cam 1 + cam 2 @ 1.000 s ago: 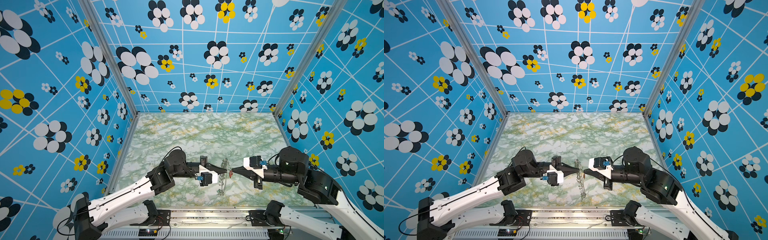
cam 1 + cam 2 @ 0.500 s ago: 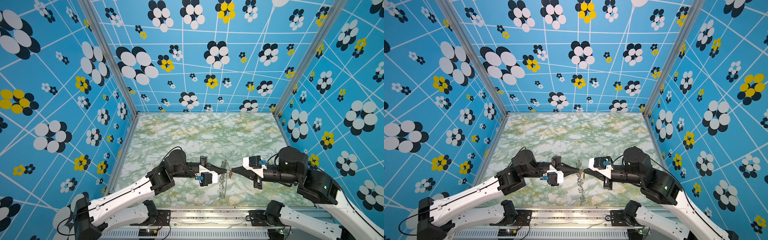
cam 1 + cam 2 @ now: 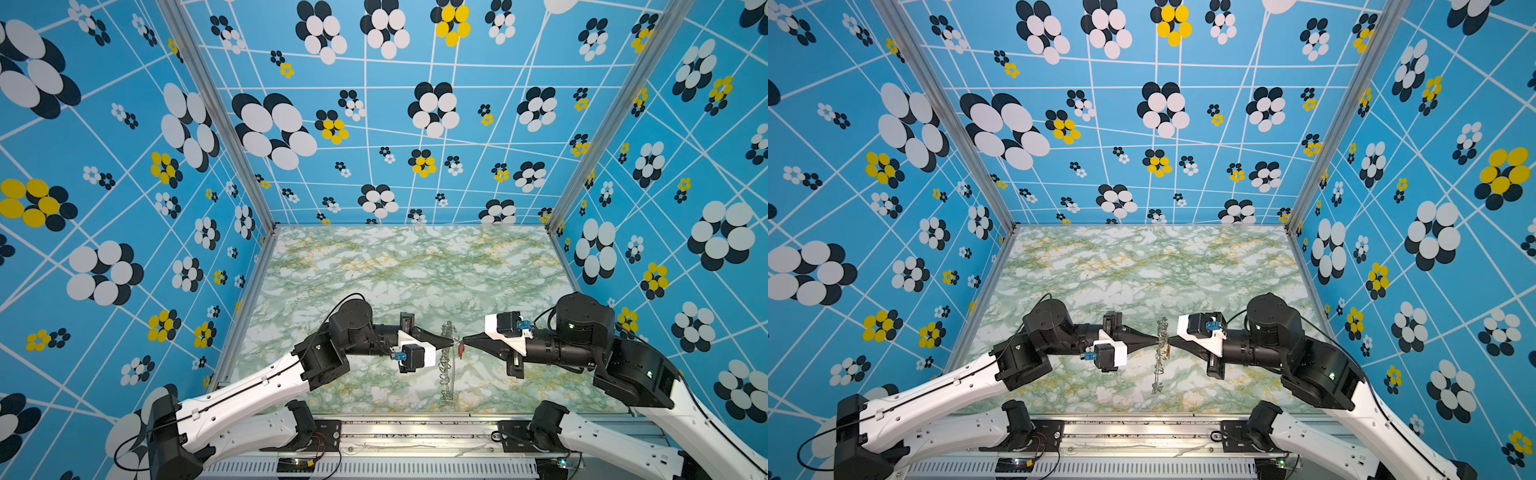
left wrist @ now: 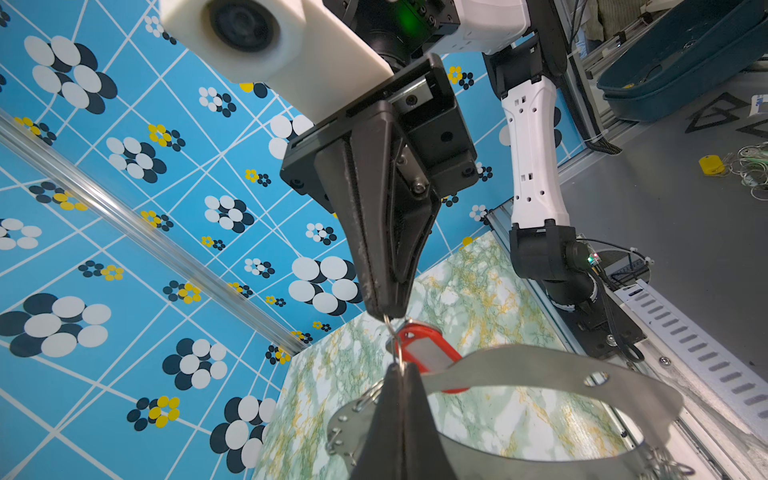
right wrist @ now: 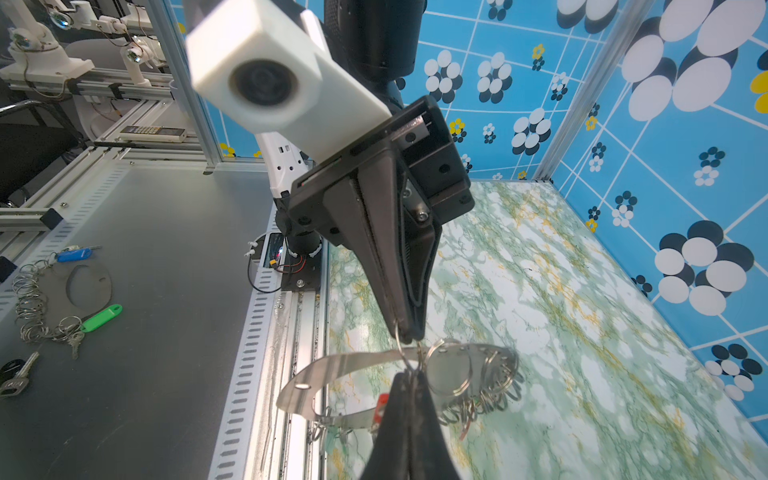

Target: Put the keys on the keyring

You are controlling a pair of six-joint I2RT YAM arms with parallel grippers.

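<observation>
The keyring (image 3: 447, 365) (image 3: 1158, 365), a grey crescent plate edged with silver rings, hangs edge-on above the marble table in both top views. My left gripper (image 3: 451, 343) (image 3: 1156, 341) (image 4: 401, 365) is shut on a ring at its edge. My right gripper (image 3: 464, 341) (image 3: 1169, 341) (image 5: 409, 374) meets it tip to tip, shut on a thin wire loop. A red tag (image 4: 428, 353) (image 3: 460, 350) hangs by that loop against the plate (image 4: 540, 374) (image 5: 345, 361). The right wrist view shows only a sliver of red (image 5: 380, 405). Several empty rings (image 5: 478, 374) bunch at one end.
Blue flowered walls enclose the marble table (image 3: 395, 270) on three sides. Outside, on a grey bench, lie a second ring plate (image 5: 89, 286), a green tag (image 5: 102, 318), a blue tag (image 5: 75, 254) and loose keys (image 5: 16, 378). A yellow tag (image 4: 711, 165) and a dark bin (image 4: 685, 62) are also outside.
</observation>
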